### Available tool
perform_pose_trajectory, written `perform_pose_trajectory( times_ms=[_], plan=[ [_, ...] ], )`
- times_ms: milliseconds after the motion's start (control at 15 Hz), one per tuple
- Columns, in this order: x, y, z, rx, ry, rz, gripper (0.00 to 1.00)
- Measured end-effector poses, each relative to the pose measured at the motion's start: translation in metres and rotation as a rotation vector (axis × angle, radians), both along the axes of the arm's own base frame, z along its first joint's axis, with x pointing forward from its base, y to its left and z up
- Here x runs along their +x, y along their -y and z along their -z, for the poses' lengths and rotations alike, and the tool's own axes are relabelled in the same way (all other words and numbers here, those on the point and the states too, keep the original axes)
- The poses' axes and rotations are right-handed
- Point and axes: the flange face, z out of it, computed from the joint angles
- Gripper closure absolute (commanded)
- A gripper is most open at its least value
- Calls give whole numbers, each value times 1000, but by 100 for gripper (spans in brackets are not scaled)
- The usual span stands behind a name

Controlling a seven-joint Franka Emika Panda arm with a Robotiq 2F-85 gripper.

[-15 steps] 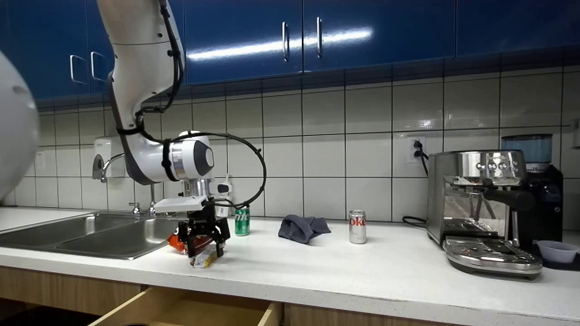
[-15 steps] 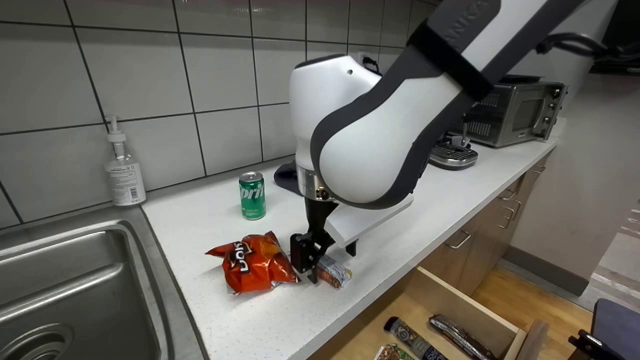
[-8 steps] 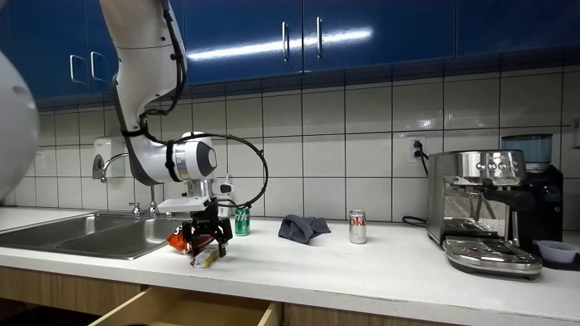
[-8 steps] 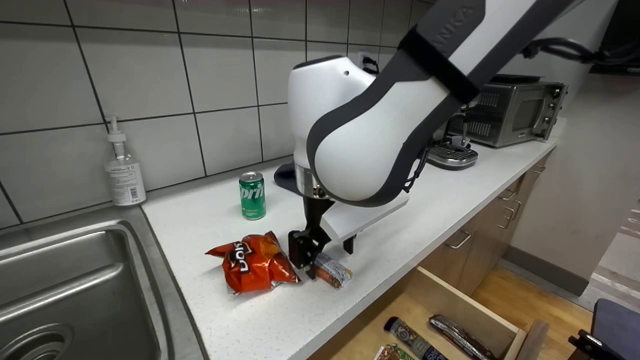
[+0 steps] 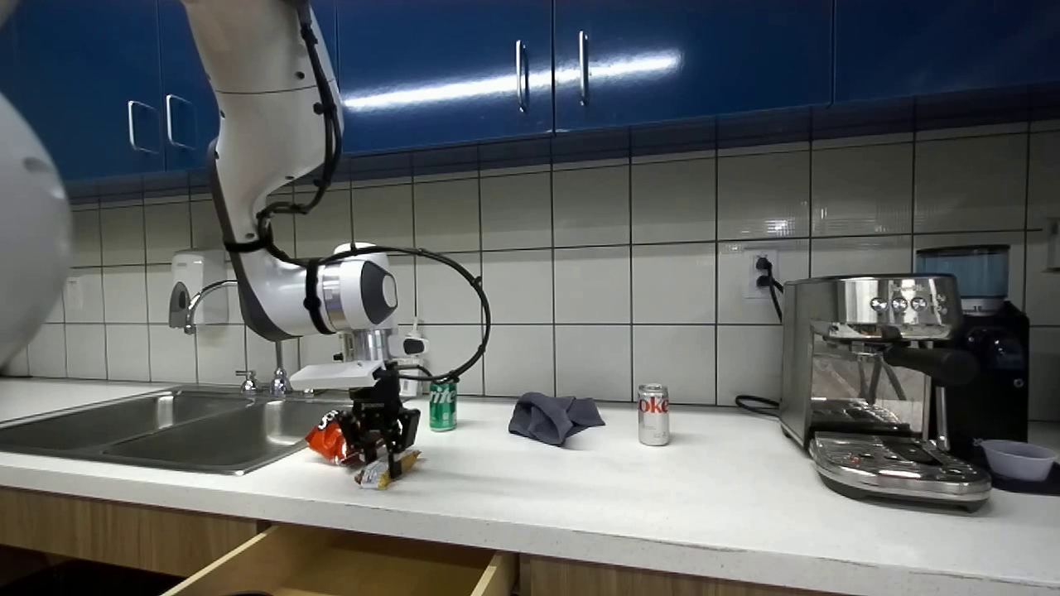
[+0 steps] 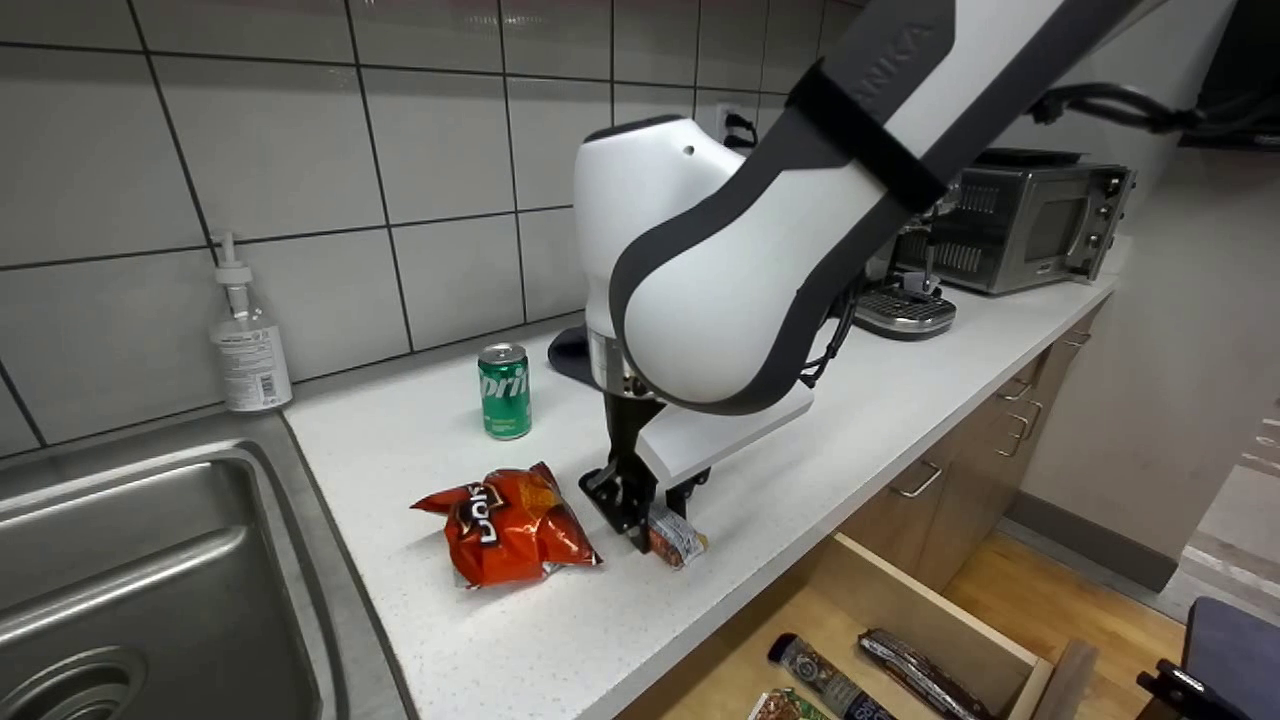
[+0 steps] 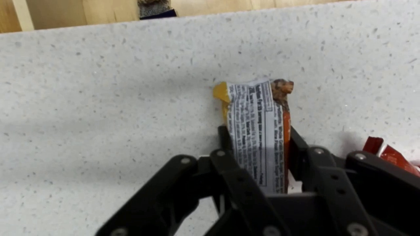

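Saw matte-black gripper [image 7: 260,141], silver screws [image 7: 319,150] dotting links [image 7: 244,185]. Above gripper: silver collar [image 5: 368,343] gleamed, flat white plate [image 5: 335,375] jutted, black cable [image 5: 477,281] looped. Arm [image 6: 705,310] looked glossy white, dark-grey trimmed, with "ANKA" lettering [image 6: 903,53].

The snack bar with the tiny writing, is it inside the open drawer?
No, the wrist view shows the snack bar between the fingers of the tool, with the speckled counter beneath it.
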Motion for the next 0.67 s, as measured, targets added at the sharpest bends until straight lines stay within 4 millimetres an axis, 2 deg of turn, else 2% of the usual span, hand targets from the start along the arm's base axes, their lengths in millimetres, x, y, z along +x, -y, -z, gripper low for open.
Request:
perform_pose_trajectory(
  times_ms=[400,667],
  plan=[
    [-1,-1,-3,3,3,5,83],
    [-16,-1,-14,8,2,14,83]
  ],
)
